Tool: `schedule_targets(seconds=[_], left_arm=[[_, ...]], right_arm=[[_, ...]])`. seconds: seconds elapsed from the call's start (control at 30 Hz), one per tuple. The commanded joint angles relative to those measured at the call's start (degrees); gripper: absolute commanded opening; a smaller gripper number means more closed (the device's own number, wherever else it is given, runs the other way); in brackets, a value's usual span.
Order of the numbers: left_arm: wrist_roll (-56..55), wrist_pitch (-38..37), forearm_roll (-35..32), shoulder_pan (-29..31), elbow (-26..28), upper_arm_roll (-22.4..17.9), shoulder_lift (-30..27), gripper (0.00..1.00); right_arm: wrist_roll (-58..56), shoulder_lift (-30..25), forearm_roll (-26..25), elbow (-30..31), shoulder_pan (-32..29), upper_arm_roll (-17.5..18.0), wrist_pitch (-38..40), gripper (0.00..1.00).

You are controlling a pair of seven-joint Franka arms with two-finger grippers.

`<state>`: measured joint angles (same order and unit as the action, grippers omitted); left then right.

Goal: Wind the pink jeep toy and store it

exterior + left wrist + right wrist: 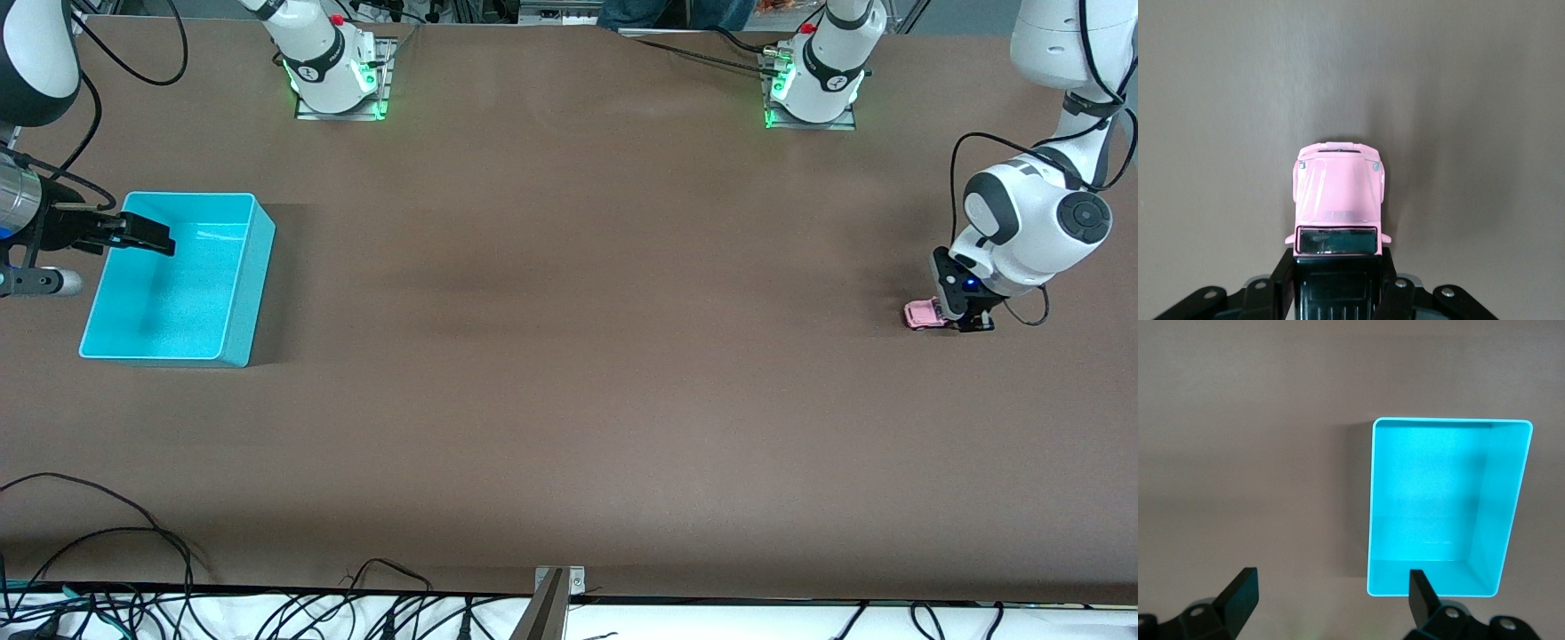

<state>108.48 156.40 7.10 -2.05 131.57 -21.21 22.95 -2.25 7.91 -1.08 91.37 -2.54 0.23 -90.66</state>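
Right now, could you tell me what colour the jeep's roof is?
Black roof on a pink body, clearest in the left wrist view.

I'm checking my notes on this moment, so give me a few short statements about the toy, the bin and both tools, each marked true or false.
1. The left tool is shut on the small light-pink jeep toy. True.
2. The jeep toy sits inside the turquoise plastic bin. False: it is on the brown table, at the left arm's end.
3. The right tool is open over the bin's edge. True.
4. The bin holds other toys. False: it is empty.
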Motion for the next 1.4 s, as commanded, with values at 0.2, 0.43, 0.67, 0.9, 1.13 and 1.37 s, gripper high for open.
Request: schedule_targets(seconds=[0.2,0.43,0.67,0.9,1.13,1.37], left_arm=[[6.0,0.7,3.5,-0.3,0.4,-2.3,5.7,0.00],[5.9,0.7,3.5,-0.5,0.2,-2.3,5.4,0.00],[5.8,0.3,3.4,-1.2,-1.8,-2.2,4.9,1.00],[5.7,0.0,3.5,-1.3,-1.8,-2.0,4.4,1.00],[5.7,0.0,4.2,-1.3,-1.8,-2.0,4.3,1.00],[5.7,-0.1,4.2,-1.3,-1.8,-2.0,4.2,1.00]], right_arm=[[0.6,-0.5,-0.7,0.8,-0.3,0.2,-0.6,1.00],[0.6,-0.5,-0.7,0.8,-0.3,0.3,-0.6,1.00],[0.6,-0.5,-0.7,0.8,-0.4,0.2,-0.6,1.00],[0.6,-0.4,-0.7,0.8,-0.3,0.2,-0.6,1.00],[0.6,-0.4,-0.7,0.8,-0.4,0.2,-0.6,1.00],[0.6,-0.4,-0.7,0.7,-0.4,0.2,-0.6,1.00]])
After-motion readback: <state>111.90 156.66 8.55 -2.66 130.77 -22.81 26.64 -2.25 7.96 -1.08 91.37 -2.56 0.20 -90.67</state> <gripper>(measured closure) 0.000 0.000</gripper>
